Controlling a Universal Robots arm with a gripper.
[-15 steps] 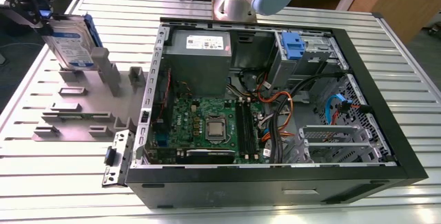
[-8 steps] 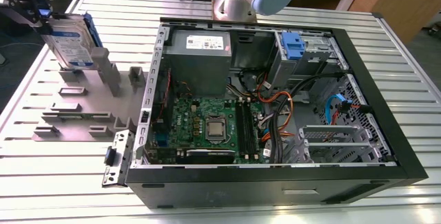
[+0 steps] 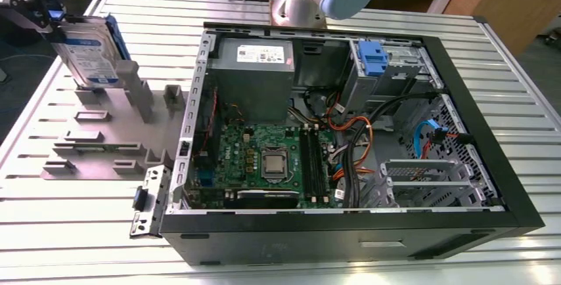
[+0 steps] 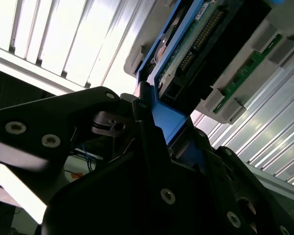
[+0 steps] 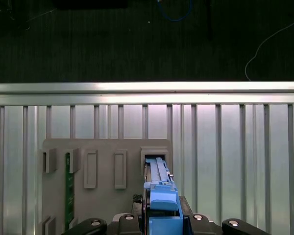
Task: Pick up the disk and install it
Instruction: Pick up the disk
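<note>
Hand: your hand (image 4: 161, 125) is clamped tight on the disk (image 3: 88, 52), by its blue edge.
Disk: upright at the gray rack (image 3: 105, 140), exterior view's left; can't tell if it's clear of the slot.
Case: open computer case (image 3: 351, 134) sits beside the rack on the surface (image 3: 70, 232).

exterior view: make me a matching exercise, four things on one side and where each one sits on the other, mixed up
Things:
1. disk
2. blue clip
3. processor
4. gray holder

Places:
a. on the green board inside the case
b. flat on the table, to the exterior view's left of the case
c. upright, held by the gripper
d. on the drive cage inside the case, toward the exterior view's right

Pairs: 1-c, 2-d, 3-a, 4-b
</note>
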